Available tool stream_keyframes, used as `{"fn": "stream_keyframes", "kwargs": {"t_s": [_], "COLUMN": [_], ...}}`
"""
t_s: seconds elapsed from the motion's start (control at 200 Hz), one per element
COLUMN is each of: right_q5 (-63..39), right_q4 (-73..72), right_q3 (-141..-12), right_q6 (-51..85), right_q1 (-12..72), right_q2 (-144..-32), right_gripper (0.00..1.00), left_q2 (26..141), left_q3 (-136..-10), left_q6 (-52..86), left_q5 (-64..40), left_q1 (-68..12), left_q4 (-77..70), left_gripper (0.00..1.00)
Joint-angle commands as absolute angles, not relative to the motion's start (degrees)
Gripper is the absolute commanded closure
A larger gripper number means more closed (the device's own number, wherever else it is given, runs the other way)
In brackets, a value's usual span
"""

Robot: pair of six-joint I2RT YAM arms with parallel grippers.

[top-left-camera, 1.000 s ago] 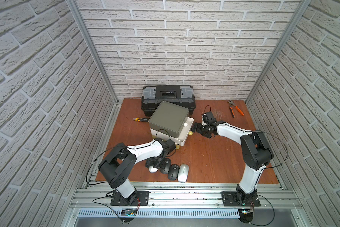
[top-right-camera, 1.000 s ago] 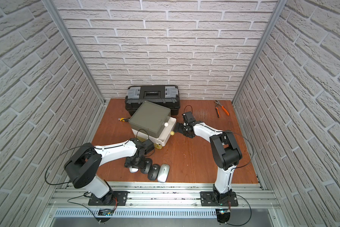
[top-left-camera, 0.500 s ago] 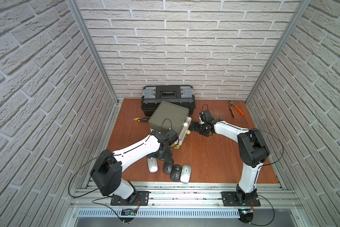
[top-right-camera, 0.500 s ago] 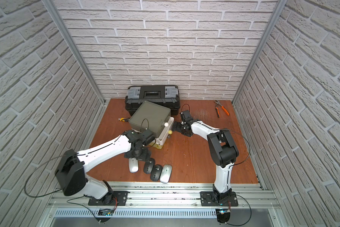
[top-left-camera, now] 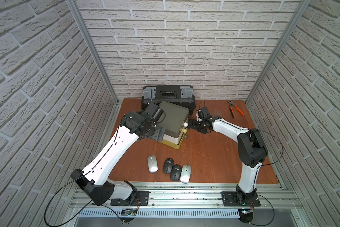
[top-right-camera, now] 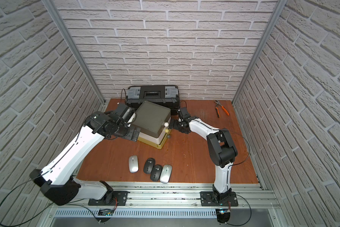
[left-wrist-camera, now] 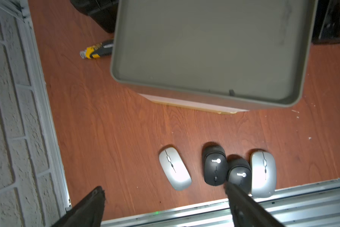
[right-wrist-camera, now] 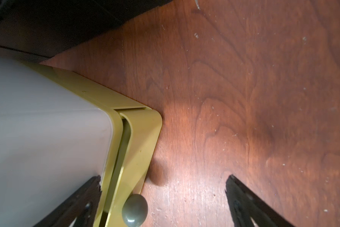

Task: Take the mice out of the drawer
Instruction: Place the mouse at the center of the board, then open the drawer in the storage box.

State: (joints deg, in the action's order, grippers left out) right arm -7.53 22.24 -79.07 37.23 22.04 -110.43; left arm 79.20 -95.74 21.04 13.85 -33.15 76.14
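Tabletop (top-left-camera: 204,161) was mostly bare, w/ drawer unit (top-left-camera: 173,118) set toward the back, drawers seen shut or nearly so. Left end effector (left-wrist-camera: 164,189) was held wide and empty by the unit's side, raised off the tabletop. Right end effector (right-wrist-camera: 163,177) was spread wide, empty, at the unit's front corner. Grey knob (right-wrist-camera: 134,209) was framed betw. its fingers, prob. for a pull on the bottom drawer (right-wrist-camera: 139,133). Four mice (top-left-camera: 168,165) were lined up near the front edge, prob. to leave drawer travel clear. A fifth wasn't seen, poss. inside.

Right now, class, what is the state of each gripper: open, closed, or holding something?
Left gripper: open, holding nothing.
Right gripper: open, empty, beside a grey drawer knob.
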Motion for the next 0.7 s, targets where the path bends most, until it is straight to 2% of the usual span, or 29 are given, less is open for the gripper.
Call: {"fn": "stream_keyframes", "kwargs": {"t_s": [0.0,0.29,0.47,0.695], "right_q5": [-5.8,-9.79,-18.18,-19.46], "right_q4": [22.39,19.57,11.3,9.95], "right_q3": [-75.47,-68.04,-65.47,-65.82], "right_q6": [36.49,37.47,39.51,39.85], "right_q1": [22.59,22.32,22.15,22.26], "right_q2": [-106.85,-102.48,-104.56,-106.6], "right_gripper": [0.01,0.01,0.01,0.04], "left_q2": [81.62,91.53,99.66,102.23], "left_q3": [-98.35,-103.38,-110.06,-112.74], "left_q6": [11.05,3.31,0.03,-1.4], "left_q5": [14.17,2.21,-0.21,-3.14], "left_q1": [-28.66,-16.28,-14.36,-14.23], "left_q4": [71.09,57.36,59.81,61.87], "left_gripper": [0.02,0.02,0.02,0.02]}}
